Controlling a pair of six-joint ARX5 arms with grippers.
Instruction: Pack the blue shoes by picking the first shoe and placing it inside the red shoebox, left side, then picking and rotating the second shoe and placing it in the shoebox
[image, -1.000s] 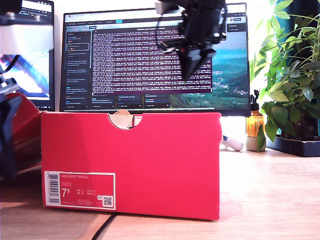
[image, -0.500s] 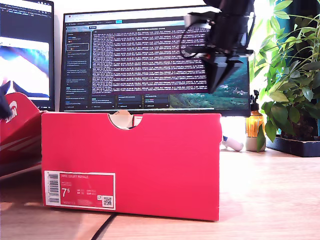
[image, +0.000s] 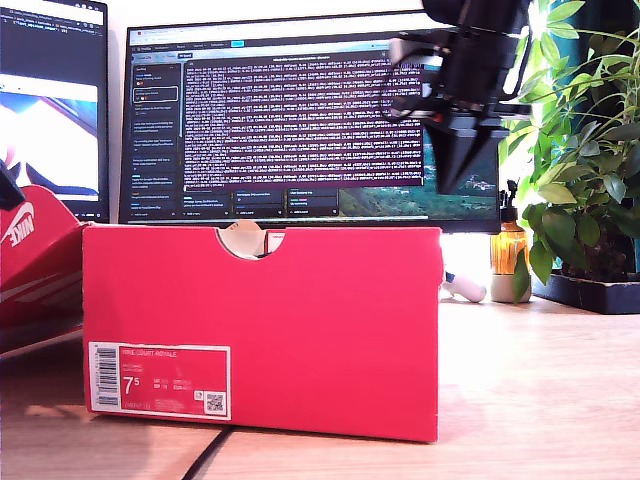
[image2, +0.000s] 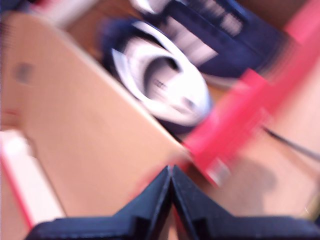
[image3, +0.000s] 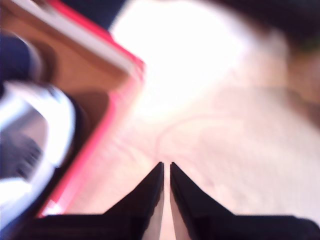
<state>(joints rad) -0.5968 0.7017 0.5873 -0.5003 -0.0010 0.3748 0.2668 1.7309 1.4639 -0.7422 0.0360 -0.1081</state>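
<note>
Exterior view: arm (image: 470, 90) farther right.

The exterior view sits low at tabletop height, close to the labelled wall of the red shoebox (image: 262, 330), facing the monitor (image: 310, 115) behind it. Both wrist views look steeply down past closed fingertips, blurred. All three share the box: the first wrist view sees its interior (image2: 235, 120), the second its edge (image3: 107, 125).
</note>
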